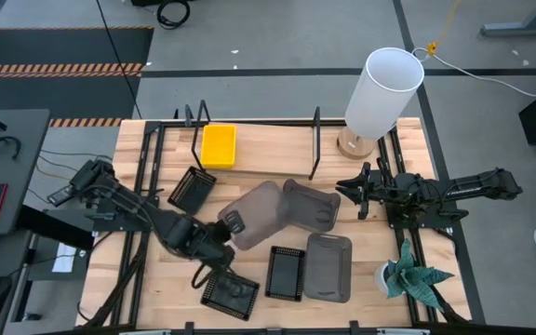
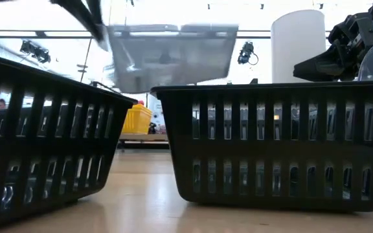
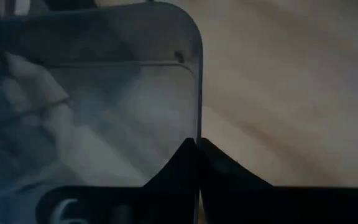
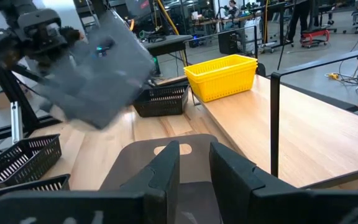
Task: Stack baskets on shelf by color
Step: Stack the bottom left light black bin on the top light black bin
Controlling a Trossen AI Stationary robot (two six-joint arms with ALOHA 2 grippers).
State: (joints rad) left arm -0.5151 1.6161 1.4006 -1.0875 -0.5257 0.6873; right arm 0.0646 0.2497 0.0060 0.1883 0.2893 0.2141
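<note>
We see the left gripper (image 1: 232, 226) pinched shut on the rim of a smooth, translucent grey basket (image 1: 257, 212) with rounded corners, lifted just ahead of it.

Two dark jointed arms (matte black end effector (image 4: 194, 165) fingers).

One camera is looking straight down on the shelf (image 1: 259, 154); another is peering level across the tabletop; both are catching the yellow basket (image 1: 219, 146).
</note>
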